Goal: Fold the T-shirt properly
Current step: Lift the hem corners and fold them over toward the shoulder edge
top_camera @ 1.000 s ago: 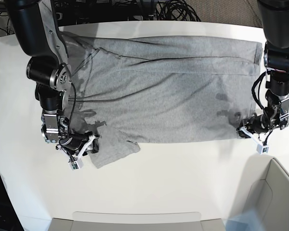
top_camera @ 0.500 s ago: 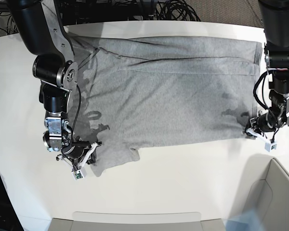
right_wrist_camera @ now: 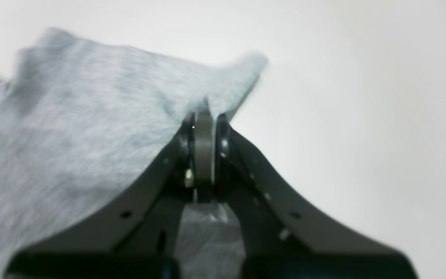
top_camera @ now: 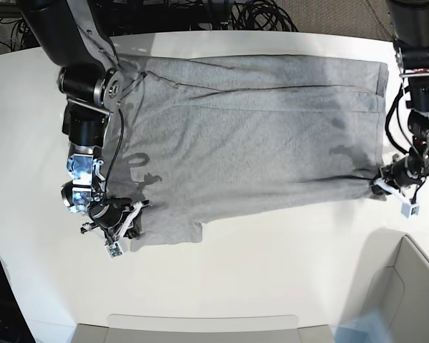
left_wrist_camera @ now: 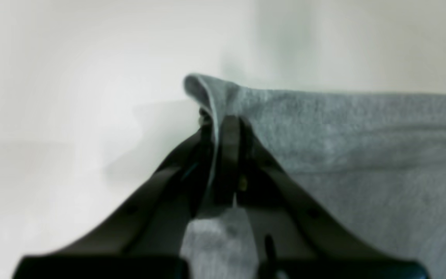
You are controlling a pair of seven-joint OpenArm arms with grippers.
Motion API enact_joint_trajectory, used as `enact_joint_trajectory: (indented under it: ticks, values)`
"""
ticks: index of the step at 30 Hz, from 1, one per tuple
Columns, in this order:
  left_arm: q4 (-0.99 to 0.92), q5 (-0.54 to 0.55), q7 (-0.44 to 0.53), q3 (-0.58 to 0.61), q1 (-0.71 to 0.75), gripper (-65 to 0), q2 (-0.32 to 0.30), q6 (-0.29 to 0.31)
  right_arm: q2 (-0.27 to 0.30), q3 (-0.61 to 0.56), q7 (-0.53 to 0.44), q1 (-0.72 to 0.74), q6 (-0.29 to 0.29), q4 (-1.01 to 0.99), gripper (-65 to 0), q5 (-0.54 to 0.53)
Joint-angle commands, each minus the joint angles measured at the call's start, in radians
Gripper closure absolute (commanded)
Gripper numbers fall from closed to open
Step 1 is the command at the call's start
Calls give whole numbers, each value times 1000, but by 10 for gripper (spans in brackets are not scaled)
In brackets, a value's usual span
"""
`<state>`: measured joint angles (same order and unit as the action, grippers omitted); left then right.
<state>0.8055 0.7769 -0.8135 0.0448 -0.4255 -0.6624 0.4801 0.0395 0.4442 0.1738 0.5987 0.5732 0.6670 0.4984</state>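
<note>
**Both grippers clamped on the near edge of the shirt**

The heather-grey short-sleeved cotton T-shirt (top_camera: 250, 136) lies spread across the white tabletop (top_camera: 272, 271), its long axis running side to side in the base view. Only that view shows the whole garment: faint dark lettering shows through the fabric near both ends, a long crease runs parallel to the far edge, and a sleeve flap juts out at the near edge towards the view's left.

The right gripper (top_camera: 125, 218), at the base view's left, sits at the sleeve end of the near edge. Its own wrist view supplies what the overhead cannot: the black fingers (right_wrist_camera: 223, 139) are pressed together with a fold of grey cloth caught between the tips, the fabric rising in a peak above them and falling away to the left.

The left gripper (top_camera: 386, 184), at the base view's right, sits at the opposite near corner. In the base view the cloth there is drawn into taut wrinkles leading to the gripper. The left wrist view confirms the hold: the fingers (left_wrist_camera: 230, 135) are closed on a rolled edge of the shirt, with cloth extending to the right and bare white surface to the left.

A pale grey bin (top_camera: 415, 286) stands at the near right corner of the base view.
</note>
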Motion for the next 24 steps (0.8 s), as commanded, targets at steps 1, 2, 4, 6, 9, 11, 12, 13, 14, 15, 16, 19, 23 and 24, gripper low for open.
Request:
enact_joint_trajectory:
  ticks: [1, 2, 4, 6, 9, 11, 12, 13, 14, 15, 16, 19, 23, 24]
  values:
    - [45, 13, 9, -15, -9, 0, -18, 9, -6, 3, -16, 17, 20, 49, 0, -20]
    - [71, 11, -2, -24, 7, 0, -18, 9, -10, 3, 3, 2, 23, 86, 0, -20]
    - [105, 11, -7, -35, 40, 0, -18, 9, -17, 3, 54, -24, 31, 152, 0, -20]
    - [131, 11, -8, -47, 73, 0, -18, 7, -30, 2, 97, -55, 32, 222, 0, -22]
    - [168, 11, -10, -73, 118, 0, -18, 7, -39, 2, 122, -101, 67, 317, 0, -22]
    - [193, 11, -27, -96, 146, 0, -18, 7, -39, 2, 138, -130, 106, 366, 0, -22]
    - [205, 11, -43, -112, 156, 0, -18, 7, -45, 2, 151, -141, 115, 389, 0, -24]
    - [216, 11, -57, -127, 162, 0, -18, 7, -46, 2, 166, -151, 120, 409, 0, -33]
    - [229, 11, -70, -142, 173, 0, -18, 7, -43, 2, 181, -167, 120, 437, 0, -51]
    - [246, 11, -76, -155, 185, 0, -18, 7, -42, 2, 198, -181, 120, 460, 0, -70]
    - [263, 11, -79, -168, 201, 0, -18, 7, -42, 2, 217, -194, 120, 483, 0, -89]
    - [323, 11, -106, -201, 242, 0, -18, 7, -42, -3, 267, -231, 120, 552, 0, -122]
    - [363, 11, -134, -219, 287, 0, -17, 7, -42, -3, 286, -279, 121, 613, 0, -126]
    - [363, 11, -136, -219, 293, 0, -17, 7, -42, -3, 286, -288, 121, 626, 0, -126]
